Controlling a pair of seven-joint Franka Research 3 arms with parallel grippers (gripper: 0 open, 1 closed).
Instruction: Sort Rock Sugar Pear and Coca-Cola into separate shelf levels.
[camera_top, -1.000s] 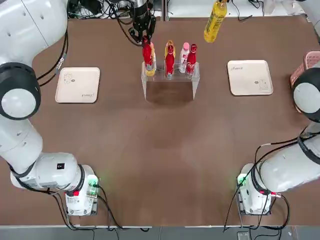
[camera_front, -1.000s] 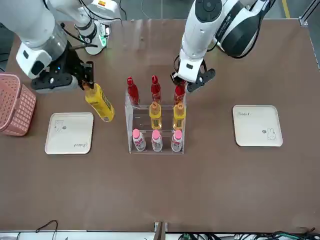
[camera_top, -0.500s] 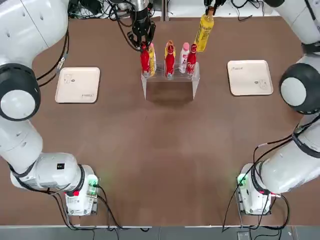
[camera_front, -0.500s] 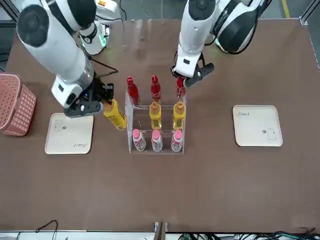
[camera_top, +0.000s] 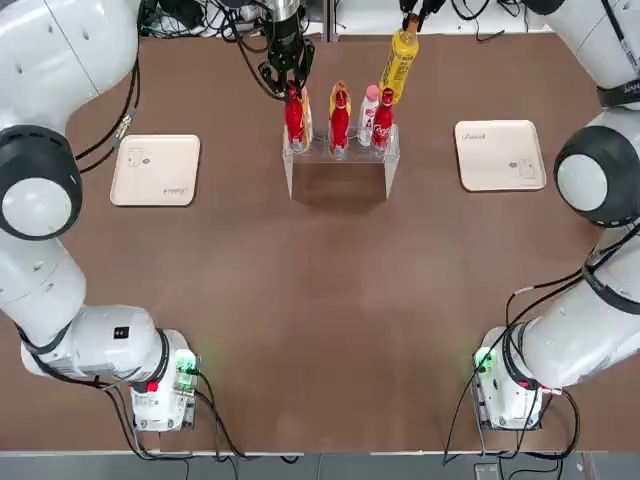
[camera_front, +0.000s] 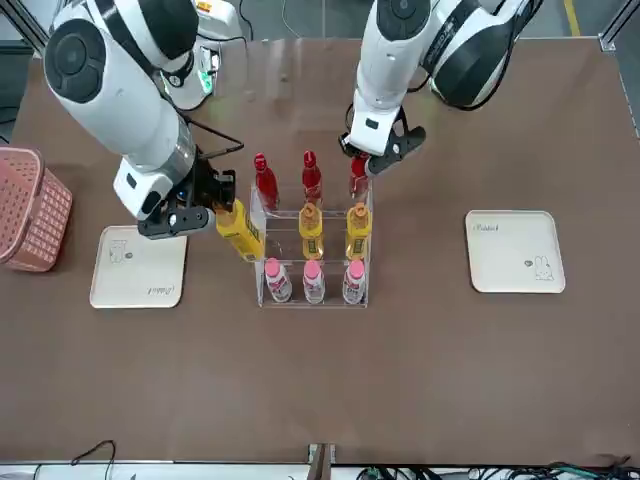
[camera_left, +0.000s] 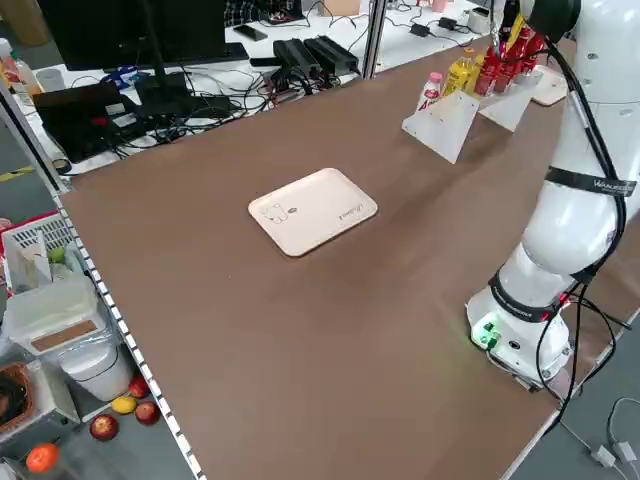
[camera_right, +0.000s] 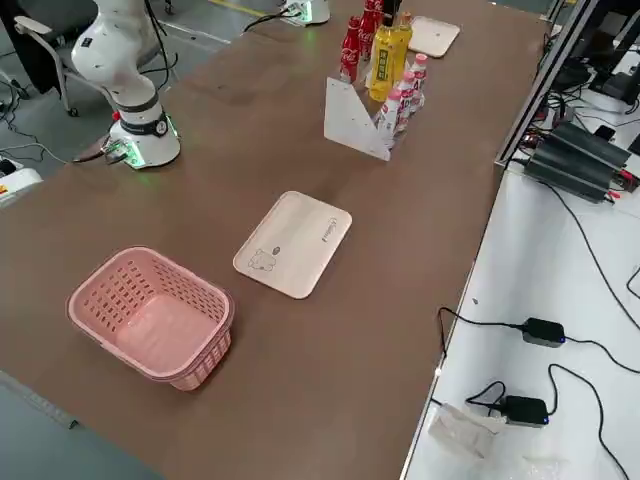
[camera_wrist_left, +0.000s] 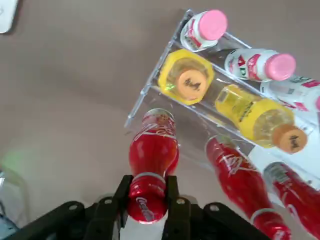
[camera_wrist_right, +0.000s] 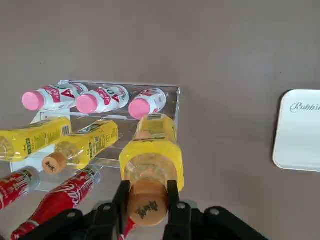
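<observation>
The clear acrylic rack (camera_front: 312, 262) stands at the table's far middle. Its top tier holds three red Coca-Cola bottles. My left gripper (camera_front: 372, 160) is shut on the cap of the end one, the Coca-Cola bottle (camera_wrist_left: 153, 150), which stands in its slot; the left gripper (camera_wrist_left: 146, 202) grips it just under the cap. The middle tier carries two yellow Rock Sugar Pear bottles (camera_front: 311, 230). My right gripper (camera_front: 196, 205) is shut on a third Rock Sugar Pear bottle (camera_front: 240, 230), tilted in the air above the rack's other end; the right gripper (camera_wrist_right: 146, 205) pinches its orange cap.
Three white bottles with pink caps (camera_front: 314, 282) fill the rack's lowest tier. A beige tray (camera_top: 155, 170) lies left of the rack and another beige tray (camera_top: 500, 155) right of it. A pink basket (camera_right: 150, 315) sits at the table's right edge.
My right gripper has carried the yellow bottle down and inward from between the right tray and the rack to the rack's end. The left gripper has stayed shut on the red bottle, barely shifting.
</observation>
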